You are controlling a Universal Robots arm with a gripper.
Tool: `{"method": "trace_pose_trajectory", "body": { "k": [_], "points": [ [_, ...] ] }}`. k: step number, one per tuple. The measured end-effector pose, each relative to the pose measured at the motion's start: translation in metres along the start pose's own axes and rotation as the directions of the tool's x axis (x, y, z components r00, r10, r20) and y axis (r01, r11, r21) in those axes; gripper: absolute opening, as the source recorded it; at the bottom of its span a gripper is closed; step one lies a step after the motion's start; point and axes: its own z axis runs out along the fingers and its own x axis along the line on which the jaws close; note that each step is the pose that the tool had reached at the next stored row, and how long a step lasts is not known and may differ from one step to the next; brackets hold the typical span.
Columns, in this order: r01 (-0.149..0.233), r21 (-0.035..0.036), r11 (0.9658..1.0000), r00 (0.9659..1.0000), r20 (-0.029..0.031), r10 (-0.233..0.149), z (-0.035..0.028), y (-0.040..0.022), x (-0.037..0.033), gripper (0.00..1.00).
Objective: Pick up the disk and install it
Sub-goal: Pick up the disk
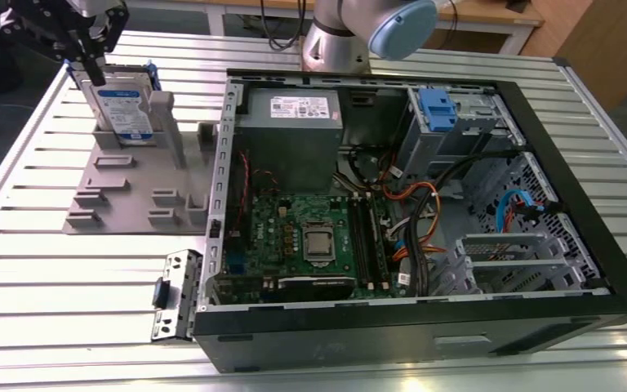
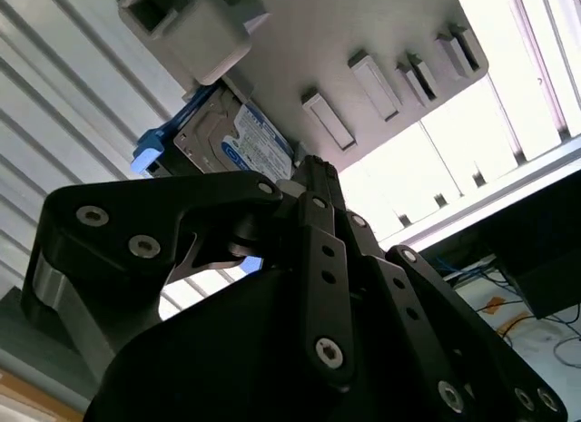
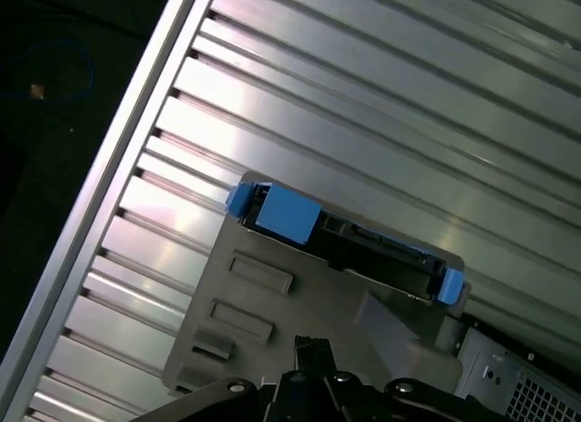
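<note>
Disk [image 1: 123, 110] with white-and-blue label stands upright in grey holder [image 1: 128, 192].

A slatted metal table [image 1: 52, 310] is carrying everything, its ribs running from nine to three o'clock across the exterior view. A grey rack [image 1: 128, 196] is lying flat on it at ten o'clock, its slotted blocks pointing up. An open black case [image 1: 591, 269] is lying on its side from the centre out to four o'clock, covering most of the top and sitting just beside the rack. A small metal bracket [image 1: 177, 294] is sitting at seven o'clock, just beside the case's wall. In the first wrist view the rack [image 3: 272, 304] is resting on bare ribs near the table's edge [image 3: 118, 231].
</note>
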Motion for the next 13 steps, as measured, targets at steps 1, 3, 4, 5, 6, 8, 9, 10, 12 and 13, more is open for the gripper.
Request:
{"method": "trace_pose_trajectory", "body": {
  "k": [1, 3, 4, 5, 6, 8, 9, 10, 12, 13],
  "points": [
    [0.011, -0.0003, 0.9999, 0.9999, -0.0001, -0.011, 0.0000, 0.0000, 0.0000, 0.10],
    [0.035, -0.0010, 0.9994, 0.9994, -0.0004, -0.035, 0.0000, 0.0000, 0.0000, 0.10],
    [0.046, -0.0013, 0.9989, 0.9989, -0.0004, -0.046, 0.0000, 0.0000, 0.0000, 0.10],
    [0.058, -0.0016, 0.9983, 0.9983, -0.0006, -0.058, 0.0000, 0.0000, 0.0000, 0.10],
    [0.069, -0.0019, 0.9976, 0.9976, -0.0007, -0.069, 0.0000, 0.0000, 0.0000, 0.10],
    [0.093, -0.0026, 0.9957, 0.9957, -0.0009, -0.093, 0.0000, 0.0000, 0.0000, 0.10],
    [0.105, -0.0029, 0.9945, 0.9945, -0.0010, -0.105, 0.0000, 0.0000, 0.0000, 0.10],
    [0.119, -0.0033, 0.9929, 0.9929, -0.0011, -0.119, 0.0000, 0.0000, 0.0000, 0.10],
    [0.143, -0.0040, 0.9897, 0.9897, -0.0013, -0.143, 0.0000, 0.0000, 0.0000, 0.10],
    [0.156, -0.0043, 0.9877, 0.9878, -0.0014, -0.156, 0.0000, 0.0000, 0.0000, 0.10]
  ]
}}
